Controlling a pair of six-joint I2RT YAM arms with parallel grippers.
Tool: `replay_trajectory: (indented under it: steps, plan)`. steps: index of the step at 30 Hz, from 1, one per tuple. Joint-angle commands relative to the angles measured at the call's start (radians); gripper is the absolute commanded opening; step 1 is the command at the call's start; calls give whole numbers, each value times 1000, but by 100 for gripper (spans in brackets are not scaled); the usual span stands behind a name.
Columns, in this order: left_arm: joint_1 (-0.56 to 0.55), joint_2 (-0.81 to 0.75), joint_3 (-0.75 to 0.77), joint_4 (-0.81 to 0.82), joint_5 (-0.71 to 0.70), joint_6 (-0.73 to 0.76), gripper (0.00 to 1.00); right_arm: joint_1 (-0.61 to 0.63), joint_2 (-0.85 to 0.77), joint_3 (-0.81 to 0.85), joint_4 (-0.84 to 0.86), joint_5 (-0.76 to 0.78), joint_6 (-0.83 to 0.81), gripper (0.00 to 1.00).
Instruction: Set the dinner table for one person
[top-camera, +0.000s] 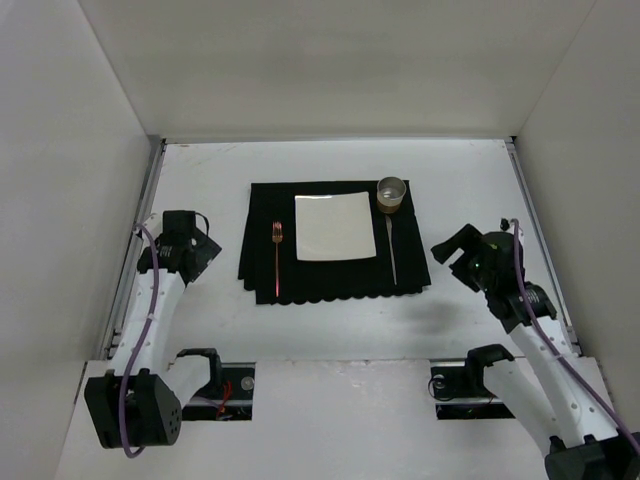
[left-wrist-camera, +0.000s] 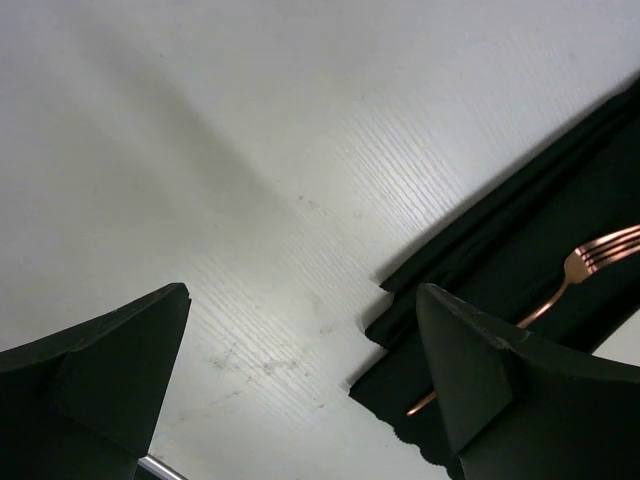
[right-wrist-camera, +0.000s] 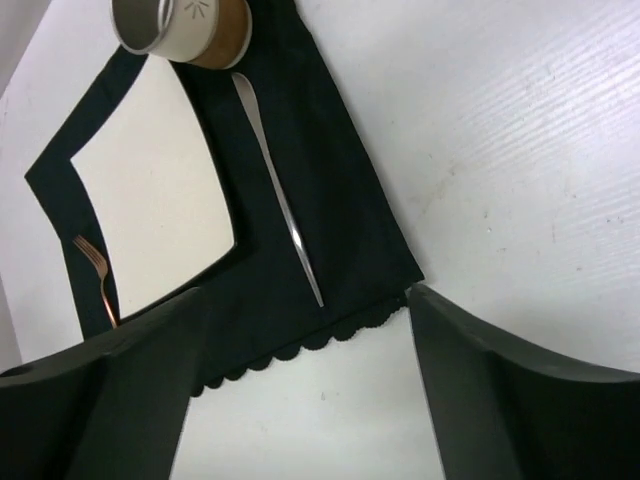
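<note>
Place setting for one on a black placemat (top-camera: 262, 215), a robot arm waiting on either side.

The placemat lies mid-way across the white dinner table (top-camera: 330, 330). At its centre sits a square plate (top-camera: 335, 226), with a copper fork (top-camera: 277, 255) on its left strip, a slim silver utensil (top-camera: 392, 250) on its right strip and a cup (top-camera: 391, 194) at its far right corner, the usual diner's layout, so the setting looks finished. The left gripper (left-wrist-camera: 302, 300) hovers off the placemat's left edge and the right gripper (right-wrist-camera: 305, 300) off its right edge. Both arms are bent low, jaws spread wide and empty.
</note>
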Motion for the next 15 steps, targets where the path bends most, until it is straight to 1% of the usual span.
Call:
replay_trajectory:
  steps: [1,3,4,5,10,15]
  plan:
    - [29,-33,-5,-15,5,-13,100,7,-5,-15,-7,38,21,89]
    - [36,-36,-12,-11,3,-14,100,7,-8,-18,-18,50,15,93]
    - [36,-36,-15,-8,3,-16,100,7,-10,-21,-23,60,12,98]
    - [32,-36,-16,-5,3,-16,100,7,-13,-26,-26,72,9,100]
    - [29,-33,-22,-3,2,-9,100,10,-17,-49,-43,136,0,100]
    - [15,-14,-15,-2,-6,-9,100,10,-14,-59,-44,153,-17,100]
